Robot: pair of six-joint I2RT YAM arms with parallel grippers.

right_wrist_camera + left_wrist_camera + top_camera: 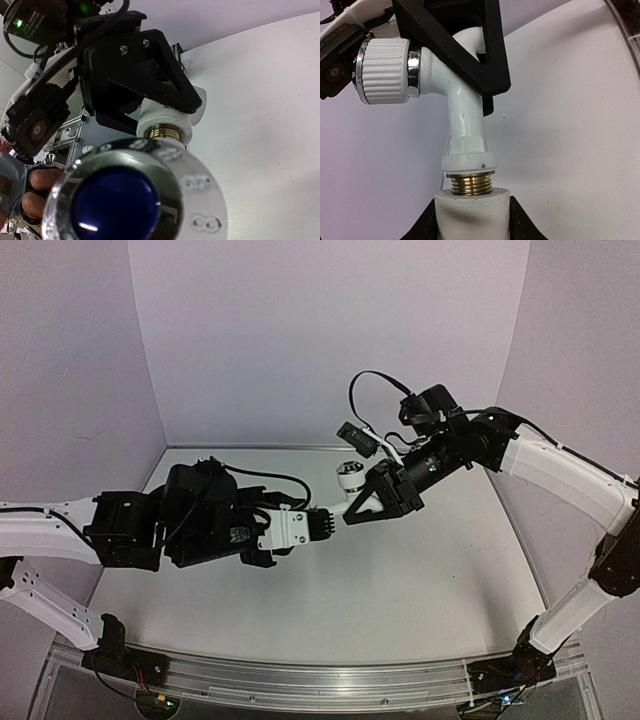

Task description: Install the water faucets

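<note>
Mid-air assembly above the worktop [420, 580]. The tap [465, 120] is gripped by its spout in the closed right tool [362, 508]; the short white fitting [472, 215] is clamped in the left tool [318, 524]. The brass thread [470, 182] is entered in the fitting's mouth, yet several turns are exposed, so screwing-in is judged begun but unfinished. A blue cap [117, 202] is seen on the ribbed knob [385, 70]; embossed marks on its rim cannot be read, and no brand is shown.

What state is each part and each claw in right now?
tap: held off the table, brass thread partly inside the fitting, some turns exposed
fitting: gripped, seated on the tap's threaded end
left claw: shut on fitting
right claw: shut on tap
</note>
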